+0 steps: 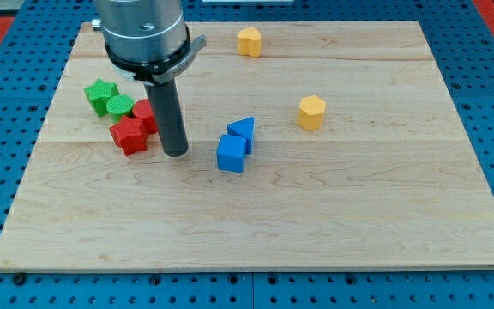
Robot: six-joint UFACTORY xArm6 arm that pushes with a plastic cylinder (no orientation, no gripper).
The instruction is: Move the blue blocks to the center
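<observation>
Blue pair almost centred, my tip (176, 154) just left of it.
No hand here; a careless push may split the blue cube (231, 154) from the blue triangle (242, 130).

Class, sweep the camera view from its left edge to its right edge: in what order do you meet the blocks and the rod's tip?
Green star block → green round block → red star block → my tip, just right of the red blocks and left of the blue pair → blue cube → yellow block at the view's top → yellow hexagonal block.
</observation>
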